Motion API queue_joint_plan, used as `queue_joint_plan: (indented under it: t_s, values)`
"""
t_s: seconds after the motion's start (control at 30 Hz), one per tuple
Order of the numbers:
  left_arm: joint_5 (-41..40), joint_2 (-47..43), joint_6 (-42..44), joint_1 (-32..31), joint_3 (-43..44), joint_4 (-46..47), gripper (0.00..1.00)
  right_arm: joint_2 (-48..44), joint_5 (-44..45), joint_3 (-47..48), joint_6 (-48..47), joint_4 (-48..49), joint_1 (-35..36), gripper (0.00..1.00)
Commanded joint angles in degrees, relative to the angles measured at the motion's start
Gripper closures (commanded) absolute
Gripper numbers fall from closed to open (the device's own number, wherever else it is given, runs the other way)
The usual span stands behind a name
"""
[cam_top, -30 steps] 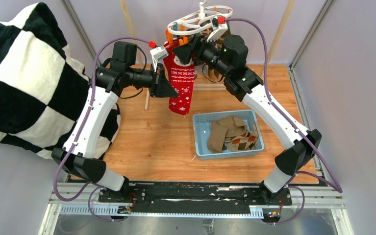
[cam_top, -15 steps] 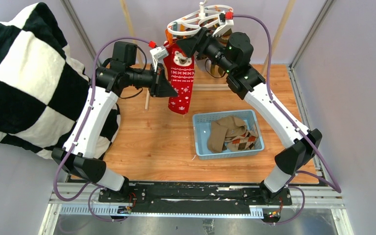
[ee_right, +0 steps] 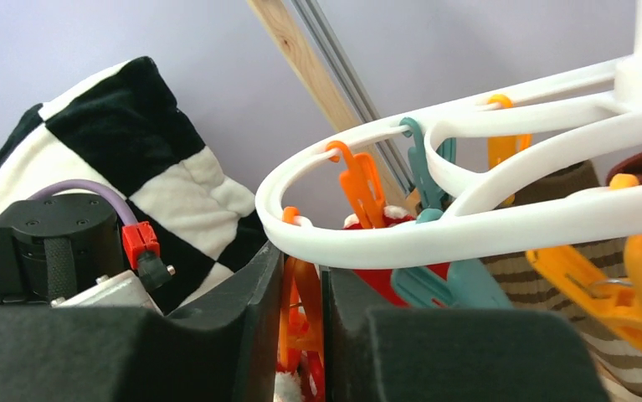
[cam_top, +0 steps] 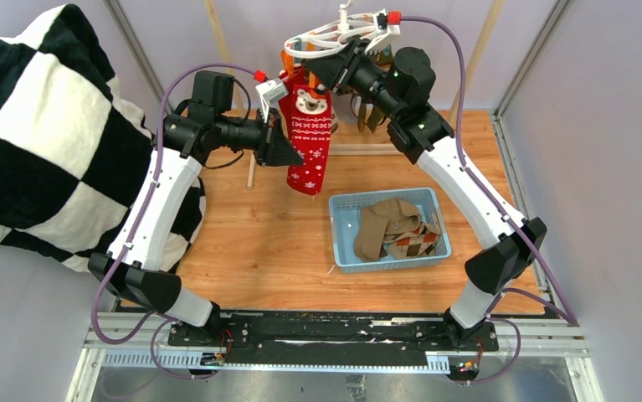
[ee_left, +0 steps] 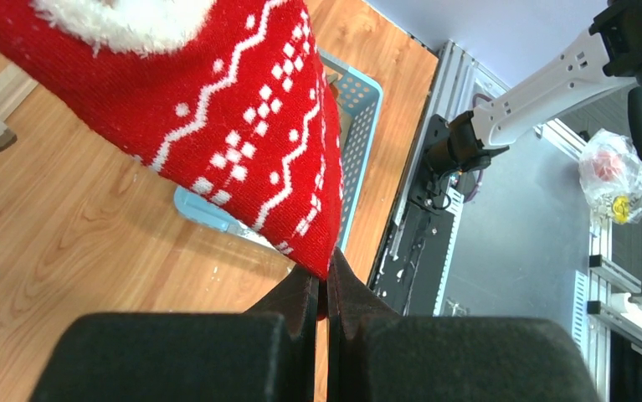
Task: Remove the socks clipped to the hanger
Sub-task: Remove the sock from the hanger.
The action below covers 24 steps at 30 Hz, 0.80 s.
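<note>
The checkered blanket (cam_top: 41, 126) hangs well to the left of the hanger (cam_top: 327, 37) and has no part in the job. The desk (cam_top: 250, 251) lies under the hanger. On it, below and slightly right of the hanger, sits a blue basket (cam_top: 335, 239) holding a taupe sock (cam_top: 376, 230) and an argyle sock (cam_top: 418, 243). It is likely set there to receive what comes off.

The red sock (cam_top: 310, 142) dangles straight down from the hanger's left end. The left hand (ee_left: 326, 272), below and left of the hanger, is pressed together on the sock's edge and pinches the fabric. I judge this is so the sock cannot fall free once unclipped.

The right hand (ee_right: 300, 260) reaches up under the hanger's left rim, its fingers closed in on an orange clothespin (ee_right: 302, 327), apparently squeezing it open.

The pin's bite on the cuff is hidden behind those fingers, so whether it has let go cannot be told. The hanger's hook is cut off at the top of both views that show it. A striped sock (ee_right: 568, 251) shows at the hanger's far side, but how many others hang there is unclear.
</note>
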Motion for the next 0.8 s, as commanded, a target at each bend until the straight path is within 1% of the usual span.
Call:
queue_joint_plan:
  t_s: [0.0,0.07,0.13,0.33,0.43,0.47,0.5,0.67,0.77]
  values:
    - [-0.2,-1.2,-0.2,-0.7,0.9,0.1,1.00,0.9,-2.0,3.2,0.4,0.1,-1.1,0.84]
    - [-0.4,-1.6,0.0,-0.7,0.1,0.1,1.00,1.0,-2.1,3.6,0.4,-0.3,-1.2,0.89]
    - [-0.7,-2.3,0.6,-0.7,-1.2,0.1,1.00,1.0,-2.3,3.7,0.5,-0.6,-1.4,0.91]
    - [-1.1,-5.3,2.5,-0.7,-6.8,0.1,1.00,0.1,-2.8,2.4,0.8,-0.7,-2.3,0.92]
    - [-1.5,-6.9,3.4,-0.7,-9.7,0.1,1.00,-0.4,-3.7,1.3,0.8,-0.6,-2.6,0.89]
    - [-1.8,-7.4,3.8,-0.7,-10.4,0.0,1.00,-0.6,-4.1,0.9,0.8,-0.6,-2.8,0.84]
    - [-2.1,-7.7,4.2,-0.7,-10.9,0.1,1.00,-0.9,-4.5,0.3,0.6,-0.5,-2.8,0.77]
    - [-2.4,-8.9,6.0,-0.7,-10.9,0.1,1.00,-4.6,-5.8,-5.9,-0.9,1.0,-3.0,0.27]
    - [-2.9,-9.5,7.7,-0.7,-11.2,0.1,1.00,-8.1,-7.6,-11.4,-2.7,2.1,-3.0,0.07]
